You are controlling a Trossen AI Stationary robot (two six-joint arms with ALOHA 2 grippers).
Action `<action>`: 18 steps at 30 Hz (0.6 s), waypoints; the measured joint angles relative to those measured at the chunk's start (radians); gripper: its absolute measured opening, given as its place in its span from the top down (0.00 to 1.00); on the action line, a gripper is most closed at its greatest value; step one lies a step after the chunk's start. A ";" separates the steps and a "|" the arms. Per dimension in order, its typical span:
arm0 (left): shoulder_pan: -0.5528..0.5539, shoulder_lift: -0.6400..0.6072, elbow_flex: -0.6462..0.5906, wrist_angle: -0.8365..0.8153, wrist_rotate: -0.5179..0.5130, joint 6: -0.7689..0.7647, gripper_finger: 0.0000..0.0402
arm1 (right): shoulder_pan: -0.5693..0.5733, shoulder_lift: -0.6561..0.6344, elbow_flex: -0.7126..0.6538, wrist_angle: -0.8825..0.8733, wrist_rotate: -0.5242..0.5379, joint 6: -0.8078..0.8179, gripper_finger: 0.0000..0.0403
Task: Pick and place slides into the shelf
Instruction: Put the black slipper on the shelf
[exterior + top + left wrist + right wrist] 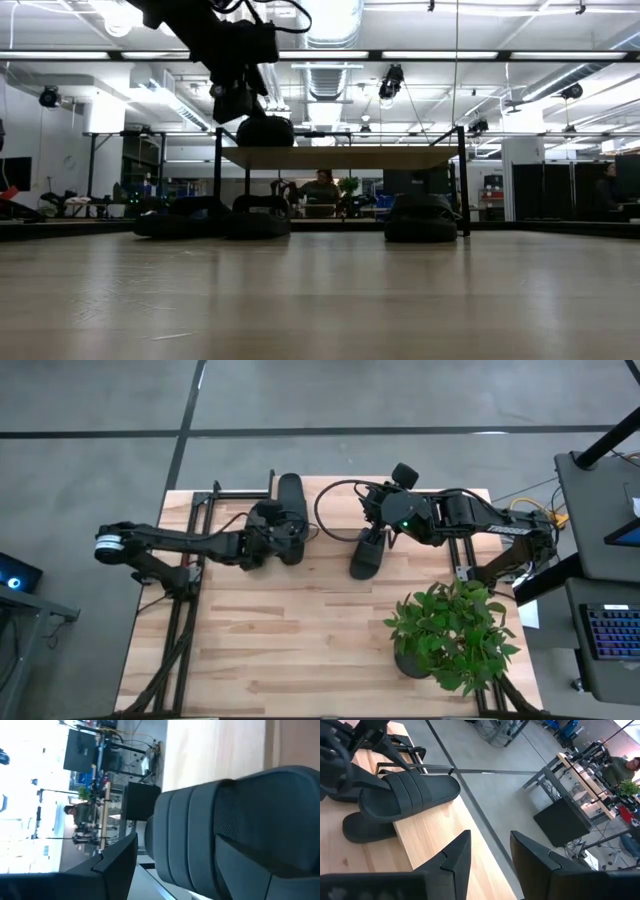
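Note:
One black slide (290, 500) lies lengthwise along the shelf's light wood top board (340, 157), with its toe end past the table's far edge. My left gripper (266, 536) reaches it from the table's left and is part open around it. In the low view this slide (265, 130) sits level at the board's top. Three more slides rest soles down on the table under the shelf (180, 220), (258, 222), (420, 220). My right gripper (490, 837) is open and holds nothing. It hovers above another slide (365, 555). My left gripper does not yet grip the slide; its parted fingers straddle it at the wide strap (240, 830). It comes level from the table's left, with its fingers (115, 860) across the sole. The slide sits level and upright at the shelf's top board; whether it rests on it I cannot tell.
A potted green plant (450, 635) stands near the table's right near corner. A black cable (335, 510) loops between the two arms. Black frame rails (190, 570) run along the table's left side. The near half of the table (290, 650) is bare wood.

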 joint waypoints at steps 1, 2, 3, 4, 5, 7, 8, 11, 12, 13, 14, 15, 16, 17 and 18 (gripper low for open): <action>0.003 -0.002 0.002 -0.016 0.010 0.000 0.39 | 0.000 0.000 0.000 -0.001 0.001 0.000 0.68; 0.006 -0.003 0.002 -0.019 0.018 0.000 0.39 | 0.000 0.000 0.000 -0.004 0.001 0.000 0.68; 0.008 -0.003 0.006 -0.016 0.030 -0.001 0.39 | 0.000 0.000 0.000 -0.005 0.001 0.000 0.68; 0.011 -0.005 0.007 -0.013 0.039 -0.001 0.39 | 0.000 0.000 0.000 -0.004 0.001 0.000 0.68; 0.015 -0.008 0.007 -0.018 0.044 -0.002 0.39 | 0.000 0.000 0.000 -0.005 0.001 0.000 0.68; 0.019 -0.009 0.008 -0.017 0.047 -0.002 0.39 | 0.000 0.000 0.000 -0.005 0.001 0.000 0.69; 0.021 -0.008 0.007 -0.019 0.051 -0.002 0.39 | 0.000 0.000 0.000 -0.005 0.001 0.000 0.69; 0.025 0.003 0.005 -0.059 0.073 -0.008 0.39 | 0.000 0.000 0.000 -0.006 0.001 0.000 0.70; 0.025 0.009 0.004 -0.063 0.077 -0.008 0.39 | 0.000 0.000 0.000 -0.006 0.001 0.000 0.70; 0.025 0.017 0.004 -0.062 0.078 -0.008 0.39 | 0.000 0.000 0.000 -0.007 0.001 0.000 0.70; 0.025 0.022 0.004 -0.057 0.079 -0.008 0.39 | 0.000 0.000 0.000 -0.007 0.001 0.000 0.70; 0.025 0.024 0.005 -0.055 0.080 -0.007 0.39 | 0.000 0.000 0.000 -0.007 0.001 0.001 0.70; 0.028 0.027 0.007 -0.054 0.080 -0.007 0.39 | 0.000 0.000 0.000 -0.007 0.001 0.000 0.69; 0.031 0.028 0.009 -0.052 0.080 -0.007 0.39 | 0.000 0.000 0.000 -0.007 0.001 0.000 0.69; 0.034 0.031 0.010 -0.052 0.080 -0.007 0.39 | 0.000 0.000 0.000 -0.008 0.001 0.001 0.69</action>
